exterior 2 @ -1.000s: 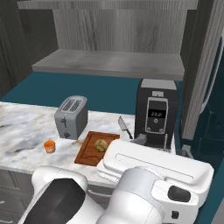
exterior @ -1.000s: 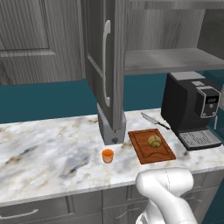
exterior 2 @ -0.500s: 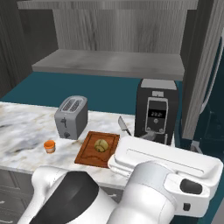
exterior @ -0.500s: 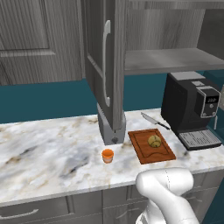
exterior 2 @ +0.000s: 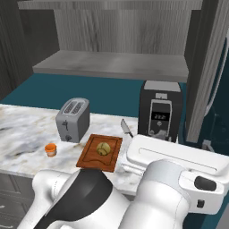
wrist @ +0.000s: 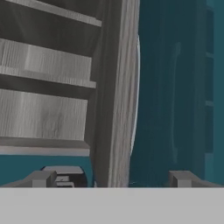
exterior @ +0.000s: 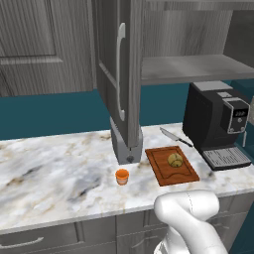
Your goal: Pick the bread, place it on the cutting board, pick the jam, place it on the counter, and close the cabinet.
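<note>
the small round golden-brown bread (exterior: 174,159) sits in the middle of the flat reddish-brown wooden cutting board (exterior: 162,174), and the little orange jam jar (exterior: 122,176) stands on the white-and-grey marbled counter (exterior: 54,173) just off the board's left edge, toward the front. nothing on the worktop has shifted over the last second; the arm has swung round behind. the gripper (wrist: 113,181) has its dark tips spread wide, pinching nothing, and looks along the edge of the right-hand dark grey wood-grain cabinet door (wrist: 118,96). both doors hang open, so closing them looks like the only step left.
</note>
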Robot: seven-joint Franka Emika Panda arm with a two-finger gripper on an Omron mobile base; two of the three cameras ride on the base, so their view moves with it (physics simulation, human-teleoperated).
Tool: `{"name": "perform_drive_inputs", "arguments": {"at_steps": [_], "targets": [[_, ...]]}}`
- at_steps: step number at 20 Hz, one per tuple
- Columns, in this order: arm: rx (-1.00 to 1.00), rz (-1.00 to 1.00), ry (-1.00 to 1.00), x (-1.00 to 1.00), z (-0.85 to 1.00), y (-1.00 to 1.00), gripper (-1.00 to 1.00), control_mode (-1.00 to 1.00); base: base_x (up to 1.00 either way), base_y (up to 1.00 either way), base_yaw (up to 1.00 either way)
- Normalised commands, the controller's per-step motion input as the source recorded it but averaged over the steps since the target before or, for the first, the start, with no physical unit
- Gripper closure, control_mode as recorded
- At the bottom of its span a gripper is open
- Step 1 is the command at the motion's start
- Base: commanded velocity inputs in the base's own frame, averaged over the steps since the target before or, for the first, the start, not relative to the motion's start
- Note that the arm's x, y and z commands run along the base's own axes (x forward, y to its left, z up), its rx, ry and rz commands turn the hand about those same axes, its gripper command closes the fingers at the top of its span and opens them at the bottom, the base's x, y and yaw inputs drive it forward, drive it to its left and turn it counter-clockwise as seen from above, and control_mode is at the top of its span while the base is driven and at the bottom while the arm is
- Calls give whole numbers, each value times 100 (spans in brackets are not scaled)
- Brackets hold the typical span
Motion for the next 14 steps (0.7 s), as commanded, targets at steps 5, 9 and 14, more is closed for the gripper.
{"name": "perform_drive_inputs", "arguments": {"at_steps": [5,9,14], "targets": [[0,0,0,16,0,-8,-100,-100,0,0,0],[0,0,0,13,-5,-8,-100,-100,0,0,0],[0,0,0,14,-3,-8,-100,-100,0,0,0]]}}
